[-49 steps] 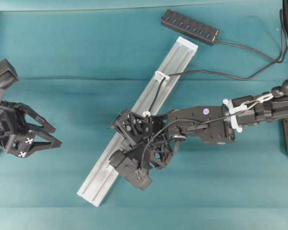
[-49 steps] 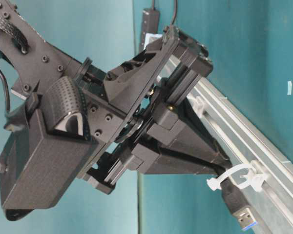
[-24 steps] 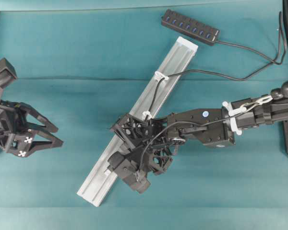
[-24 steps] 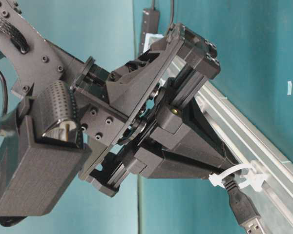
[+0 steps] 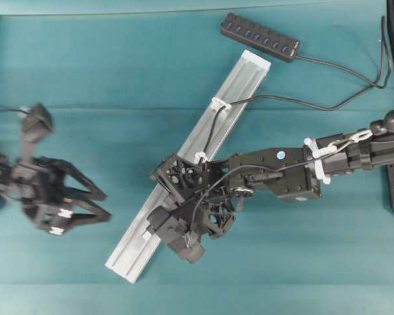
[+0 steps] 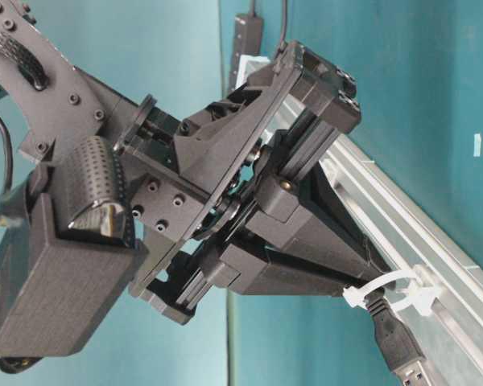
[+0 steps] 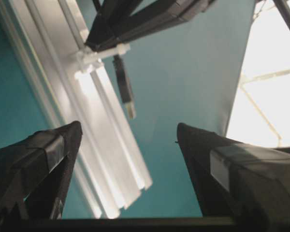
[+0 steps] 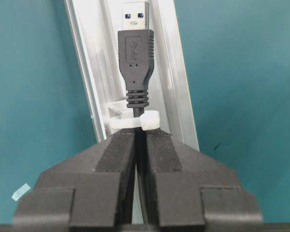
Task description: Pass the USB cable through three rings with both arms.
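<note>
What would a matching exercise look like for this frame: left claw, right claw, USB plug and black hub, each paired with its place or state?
Things:
1. left claw
2. right claw
3. USB plug
4. black hub

States or places:
A. poking out past a white ring over the silver rail
B. lying beyond the rail's far end
C. open, holding nothing, left of the rail
D. shut on the USB cable just behind the ring

Pairs: 1-C, 2-D, 3-A, 4-B
</note>
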`<state>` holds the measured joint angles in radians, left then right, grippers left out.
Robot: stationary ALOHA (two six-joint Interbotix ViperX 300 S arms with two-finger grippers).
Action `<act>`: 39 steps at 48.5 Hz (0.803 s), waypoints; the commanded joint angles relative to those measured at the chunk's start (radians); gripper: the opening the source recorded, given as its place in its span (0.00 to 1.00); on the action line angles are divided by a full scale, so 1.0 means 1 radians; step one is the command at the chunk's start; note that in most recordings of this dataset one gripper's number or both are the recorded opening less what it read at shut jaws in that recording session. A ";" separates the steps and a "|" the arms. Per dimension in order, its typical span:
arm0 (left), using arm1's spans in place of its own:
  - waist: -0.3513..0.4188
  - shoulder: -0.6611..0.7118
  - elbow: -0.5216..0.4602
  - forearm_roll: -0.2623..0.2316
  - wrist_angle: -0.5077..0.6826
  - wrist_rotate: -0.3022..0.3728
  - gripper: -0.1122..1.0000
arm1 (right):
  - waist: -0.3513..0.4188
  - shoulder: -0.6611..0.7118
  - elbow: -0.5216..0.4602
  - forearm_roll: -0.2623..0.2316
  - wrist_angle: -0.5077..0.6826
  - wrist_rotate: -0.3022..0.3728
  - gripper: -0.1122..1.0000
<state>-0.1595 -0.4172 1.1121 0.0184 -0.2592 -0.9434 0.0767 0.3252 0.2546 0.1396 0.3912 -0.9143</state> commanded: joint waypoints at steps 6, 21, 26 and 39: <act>-0.003 0.138 -0.057 0.002 -0.087 0.002 0.89 | 0.000 0.003 -0.009 0.005 -0.003 0.005 0.17; -0.003 0.278 -0.103 0.002 -0.181 0.002 0.89 | 0.000 0.003 -0.009 0.005 -0.002 0.003 0.17; -0.005 0.305 -0.115 0.003 -0.186 0.003 0.89 | 0.000 0.003 -0.011 0.005 -0.002 0.003 0.17; -0.028 0.364 -0.132 0.003 -0.210 0.008 0.89 | -0.002 0.003 -0.009 0.005 0.000 0.003 0.17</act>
<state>-0.1749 -0.0583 1.0002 0.0184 -0.4495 -0.9373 0.0752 0.3252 0.2546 0.1411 0.3942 -0.9143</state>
